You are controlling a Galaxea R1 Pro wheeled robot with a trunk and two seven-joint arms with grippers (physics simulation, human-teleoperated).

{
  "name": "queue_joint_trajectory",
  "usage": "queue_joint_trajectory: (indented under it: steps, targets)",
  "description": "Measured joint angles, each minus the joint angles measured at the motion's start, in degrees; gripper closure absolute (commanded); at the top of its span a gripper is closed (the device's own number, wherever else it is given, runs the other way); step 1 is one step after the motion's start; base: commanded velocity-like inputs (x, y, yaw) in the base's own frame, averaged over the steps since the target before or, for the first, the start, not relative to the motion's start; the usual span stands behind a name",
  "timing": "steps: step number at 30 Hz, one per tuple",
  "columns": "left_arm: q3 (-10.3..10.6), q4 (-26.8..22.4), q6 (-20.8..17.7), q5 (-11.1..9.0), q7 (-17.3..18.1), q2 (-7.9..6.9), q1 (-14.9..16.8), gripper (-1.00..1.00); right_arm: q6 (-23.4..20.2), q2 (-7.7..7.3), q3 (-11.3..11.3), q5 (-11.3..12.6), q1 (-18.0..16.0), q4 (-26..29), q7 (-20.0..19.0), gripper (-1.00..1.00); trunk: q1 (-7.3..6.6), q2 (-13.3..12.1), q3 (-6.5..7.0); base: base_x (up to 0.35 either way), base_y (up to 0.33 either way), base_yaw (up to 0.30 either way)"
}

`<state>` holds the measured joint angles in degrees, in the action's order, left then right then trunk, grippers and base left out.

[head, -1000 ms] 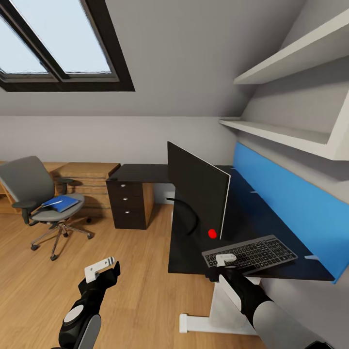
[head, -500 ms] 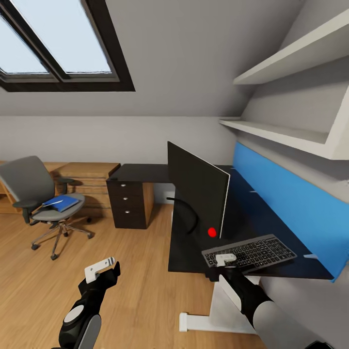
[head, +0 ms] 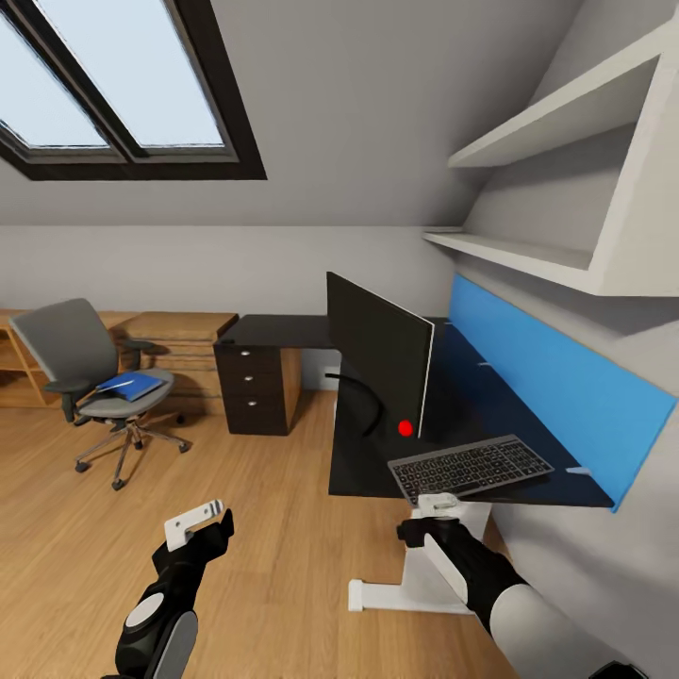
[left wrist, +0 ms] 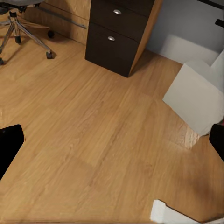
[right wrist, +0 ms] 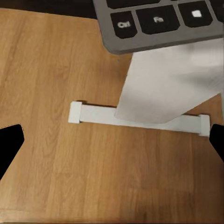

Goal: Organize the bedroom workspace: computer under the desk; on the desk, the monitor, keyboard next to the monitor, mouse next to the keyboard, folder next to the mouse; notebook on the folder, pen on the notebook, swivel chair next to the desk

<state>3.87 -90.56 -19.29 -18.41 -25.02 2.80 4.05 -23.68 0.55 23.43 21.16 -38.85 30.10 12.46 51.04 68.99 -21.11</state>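
Right hand [head: 438, 506] has withdrawn, fingers apart, just off the bench [head: 363, 467] edge; keyboard [head: 470, 467] overhangs, stiff, light, graspable by its frame.

1. An attic room in a home, set up as a study corner: the grey ceiling slopes and carries a dark-framed skylight [head: 113, 94].
2. Office furniture: a long black bench [head: 283, 332] with silver-knobbed drawers [head: 248, 389], a monitor [head: 377, 354] and a keyboard [head: 470, 468] on it.
3. A grey swivel chair [head: 90, 377] stands on the wooden plank floor [head: 236, 528].
4. White wall shelves [head: 547, 189], a blue wall panel [head: 556, 382] and light wooden low cabinets [head: 179, 344] line the walls.
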Motion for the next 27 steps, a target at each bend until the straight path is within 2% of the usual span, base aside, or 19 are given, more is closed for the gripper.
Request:
queue_joint_trajectory:
  steps: [3,6,12,23,27]
  targets:
    - [-0.10,-0.96,-0.60,-0.15,-0.64,0.45,-0.75,-1.00,-0.95,0.98,0.22,0.17,-0.97,0.82,-0.26,-1.00,0.00,0.01,0.00,0.000,0.000,0.000]
    - [-0.07,-1.77,-1.14,-0.21,-0.85,0.57,-1.00,-1.00,-1.92,1.02,0.29,0.22,-1.27,0.91,-0.34,-1.00,0.00,0.01,0.00,0.000,0.000,0.000]
    - [0.39,-2.23,-1.72,-0.02,-1.12,0.10,-1.25,-1.00,-3.86,0.06,0.43,0.36,-1.42,0.50,-0.49,-1.00,0.00,0.00,0.00,0.000,0.000,0.000]
    - [0.76,-2.26,-1.65,-0.01,-1.24,0.11,-1.28,-1.00,-6.12,-0.25,0.38,0.37,-1.37,0.25,-0.51,-1.00,0.00,0.00,0.00,0.000,0.000,0.000]
    - [0.75,-2.26,-1.63,0.00,-1.25,0.11,-1.28,-1.00,-6.13,-0.81,0.38,0.42,-1.36,0.23,-0.57,-1.00,0.87,1.59,-0.72,0.000,0.000,0.000]
